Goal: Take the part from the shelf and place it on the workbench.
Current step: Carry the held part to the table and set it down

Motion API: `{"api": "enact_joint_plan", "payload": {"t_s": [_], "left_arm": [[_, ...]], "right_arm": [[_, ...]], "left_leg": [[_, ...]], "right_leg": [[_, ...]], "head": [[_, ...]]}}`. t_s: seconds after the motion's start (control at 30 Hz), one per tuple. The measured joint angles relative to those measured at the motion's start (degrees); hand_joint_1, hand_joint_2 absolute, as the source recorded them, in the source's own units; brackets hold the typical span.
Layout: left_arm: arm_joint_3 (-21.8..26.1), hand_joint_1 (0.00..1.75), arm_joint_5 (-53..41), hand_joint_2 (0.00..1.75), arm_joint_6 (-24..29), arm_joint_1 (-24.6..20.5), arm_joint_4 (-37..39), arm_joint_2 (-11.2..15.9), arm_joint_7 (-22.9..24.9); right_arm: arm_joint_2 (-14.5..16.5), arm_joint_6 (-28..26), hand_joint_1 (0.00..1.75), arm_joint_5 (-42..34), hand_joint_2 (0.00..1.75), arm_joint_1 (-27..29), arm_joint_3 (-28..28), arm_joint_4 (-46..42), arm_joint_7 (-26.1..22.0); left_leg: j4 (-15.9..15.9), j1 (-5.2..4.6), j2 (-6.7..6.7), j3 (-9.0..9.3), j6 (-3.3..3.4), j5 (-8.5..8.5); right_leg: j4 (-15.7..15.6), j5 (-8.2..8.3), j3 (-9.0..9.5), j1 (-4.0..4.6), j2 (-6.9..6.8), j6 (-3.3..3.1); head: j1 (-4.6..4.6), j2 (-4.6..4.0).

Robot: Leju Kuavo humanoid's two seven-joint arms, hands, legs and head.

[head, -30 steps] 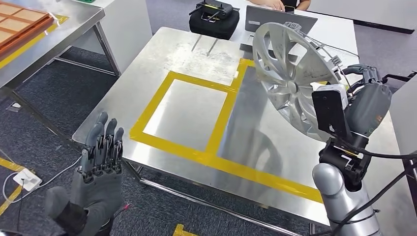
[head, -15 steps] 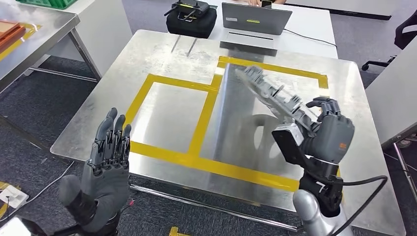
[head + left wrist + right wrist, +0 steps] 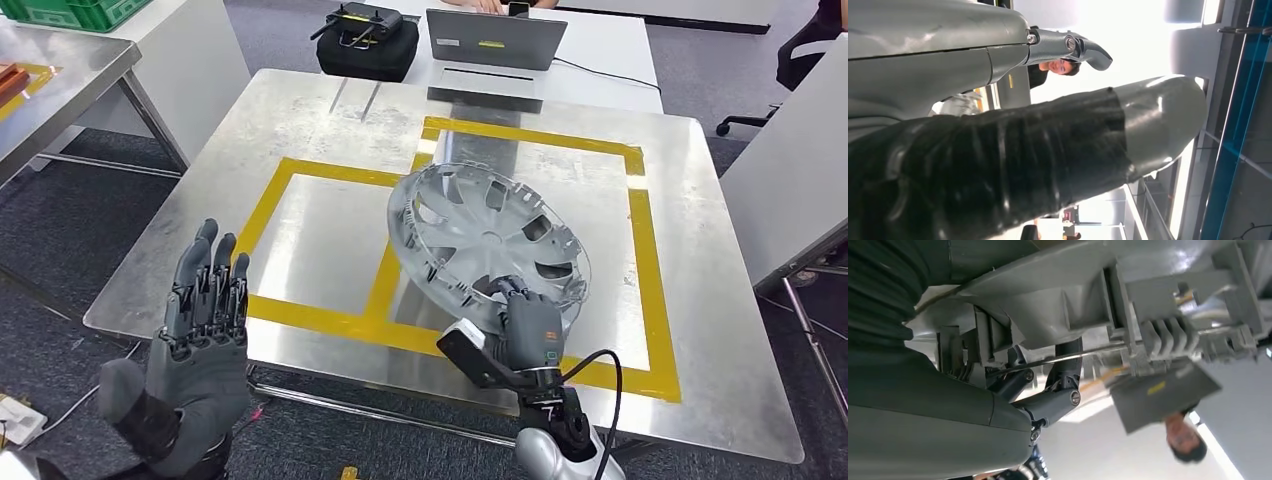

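The right hand (image 3: 525, 325) grips the near rim of the hubcap (image 3: 487, 236), its dark fingers curled over the edge while the palm sits below it. In the right wrist view the fingers (image 3: 1065, 367) hook around a thin wire ring and the moulded clips on the hubcap's (image 3: 1083, 295) back. The left hand (image 3: 205, 345) is raised beside the near left corner of the workbench (image 3: 300, 110), holding nothing, its fingers straight, apart and pointing upward; the left wrist view shows its thick taped thumb (image 3: 1048, 150) close to the camera.

The hubcap is a silver plastic wheel cover with curved spokes and dark openings between them. It is held face down and tilted, its far edge lower than the edge in the hand. It hangs over the workbench, above the yellow tape (image 3: 650, 270) that outlines two rectangles, straddling the strip between them and reaching mostly over the right rectangle. Whether its lower edge touches the metal surface I cannot tell.

Beyond the workbench, on a white table (image 3: 610, 60), stand a laptop (image 3: 495, 45) and a black bag (image 3: 362, 45).
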Motion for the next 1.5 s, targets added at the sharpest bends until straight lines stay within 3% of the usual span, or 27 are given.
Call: {"api": "enact_joint_plan", "payload": {"t_s": [0.27,0.53,0.67,0.9,1.27,1.4,1.5], "left_arm": [[0.0,0.0,0.11,0.0,-0.3,0.0,0.0,0.0,0.09],[0.0,0.0,0.17,0.0,-1.74,0.02,0.05,-0.07,0.08],[0.0,0.0,0.14,0.0,-2.13,0.08,0.17,-0.08,-0.04],[0.0,0.0,-0.34,0.0,-1.86,0.62,0.54,-0.1,-0.41],[0.03,0.0,-2.01,0.0,2.91,3.43,0.63,0.32,-1.67],[0.04,0.0,-2.4,0.0,4.22,4.09,0.6,0.67,-1.21],[0.04,0.0,-2.95,0.0,5.64,4.54,0.38,1.25,-0.59]], "right_arm": [[0.74,8.03,1.75,-1.71,1.75,-3.86,3.43,5.87,7.37],[2.15,9.96,1.75,-6.87,1.75,-10.57,5.99,9.0,16.44],[2.98,7.31,0.03,-10.37,1.75,-12.26,6.69,10.36,16.93],[4.54,1.81,0.0,-14.66,1.75,-13.19,7.61,11.93,20.24],[3.5,-6.67,0.0,-27.51,1.75,-7.95,6.62,1.3,12.33],[2.6,-6.83,0.0,-28.38,0.0,-5.18,5.61,-4.23,11.29],[1.8,-6.84,0.0,-29.56,0.0,-3.5,4.95,-7.79,10.48]], "left_leg": [[0.1,-0.01,0.02,0.54,-0.07,-0.16],[0.08,-0.02,-0.01,1.07,0.23,-0.22],[0.09,-0.03,-0.03,1.32,0.35,-0.43],[0.18,-0.19,-0.26,0.49,0.53,0.05],[0.18,-0.28,-0.21,0.29,0.58,-0.11],[0.17,-0.29,-0.19,0.28,0.62,-0.14],[0.17,-0.3,-0.18,0.28,0.62,-0.14]], "right_leg": [[-0.33,-0.01,0.7,-0.04,0.01,0.1],[-0.71,-0.13,0.68,-0.04,0.03,0.49],[-0.78,-0.28,1.13,-0.06,0.01,0.58],[-0.84,0.36,1.18,-0.2,-0.15,0.82],[-0.98,0.28,0.92,-0.28,-0.06,0.9],[-0.99,0.27,0.91,-0.29,-0.06,0.91],[-0.99,0.27,0.9,-0.29,-0.06,0.91]], "head": [[0.13,0.0],[0.19,-0.01],[0.3,0.01],[0.43,0.0],[0.45,-0.01],[0.45,0.01],[0.43,0.01]]}}
